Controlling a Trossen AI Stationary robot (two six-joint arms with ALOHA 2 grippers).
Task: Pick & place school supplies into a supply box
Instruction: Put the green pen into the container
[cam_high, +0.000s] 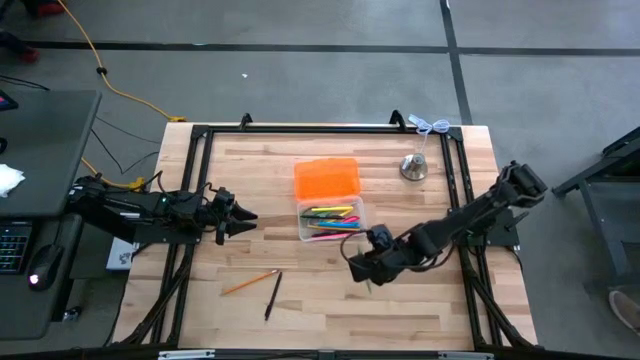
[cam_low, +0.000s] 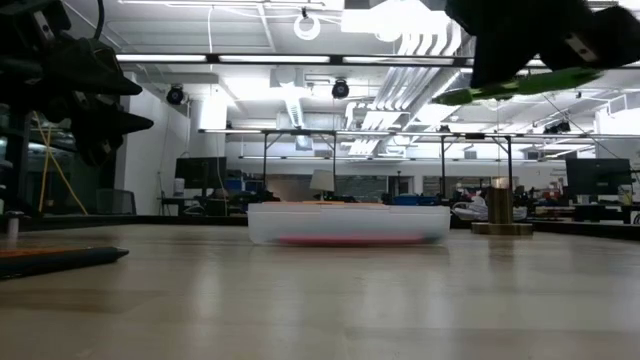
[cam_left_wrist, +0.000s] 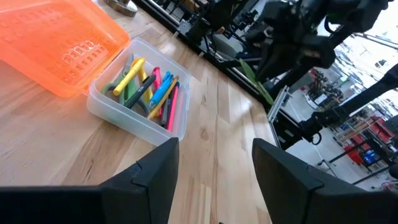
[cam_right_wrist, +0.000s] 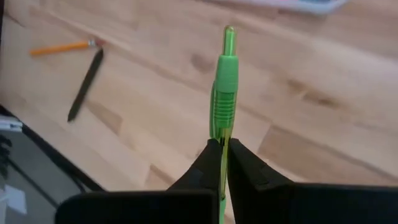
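The supply box (cam_high: 331, 222) is clear, with its orange lid (cam_high: 326, 178) swung open toward the far edge. It holds several coloured pens and markers (cam_left_wrist: 149, 87). My right gripper (cam_high: 358, 270) hovers near and to the right of the box, shut on a green pen (cam_right_wrist: 224, 81). My left gripper (cam_high: 242, 217) waits open to the box's left, above the table. An orange pencil (cam_high: 250, 283) and a black pen (cam_high: 272, 295) lie flat on the table near the front edge. My right gripper pinches the green pen between its two fingers (cam_right_wrist: 239, 165), at the part of the barrel (cam_right_wrist: 222, 134) just ahead of the fingertips. The pen lies across the fingers and sticks out past them. It is lifted clear of the table, tilted slightly (cam_low: 520, 85).
A silver bell (cam_high: 413, 167) stands on the table beyond the box, to its right. A dark metal frame (cam_high: 200, 135) runs around the tabletop. Bare wood shows between the box and the two loose items near the front.
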